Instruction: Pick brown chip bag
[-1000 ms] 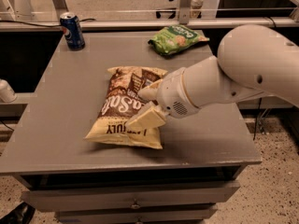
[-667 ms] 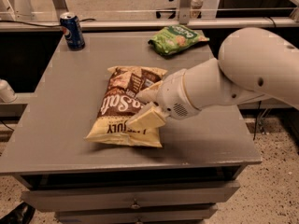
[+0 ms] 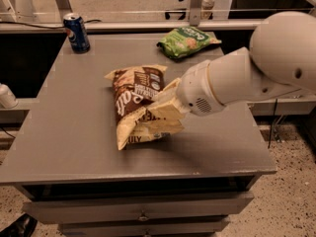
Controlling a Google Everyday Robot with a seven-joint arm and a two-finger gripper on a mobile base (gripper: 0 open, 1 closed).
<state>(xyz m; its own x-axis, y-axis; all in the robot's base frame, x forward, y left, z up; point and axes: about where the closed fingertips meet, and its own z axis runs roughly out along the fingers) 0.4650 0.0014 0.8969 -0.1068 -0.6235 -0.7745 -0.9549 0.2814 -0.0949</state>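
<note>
The brown chip bag [image 3: 132,98], dark brown with white lettering and pale yellow ends, is in the middle of the grey table [image 3: 64,137]. It is crumpled and tilted, and its right side is raised off the tabletop. My gripper [image 3: 165,110], with cream fingers, is clamped on the bag's right edge. The white arm reaches in from the right. The arm's wrist hides part of the bag's right side.
A green snack bag [image 3: 186,41] lies at the table's back right. A blue soda can [image 3: 77,32] stands at the back left corner. A white object [image 3: 6,97] sits on a ledge to the left. Drawers are below the front edge.
The bag lay flat under the gripper before. Now it is bunched up and partly lifted, with its near end pulled toward the gripper. The arm has moved up slightly.
</note>
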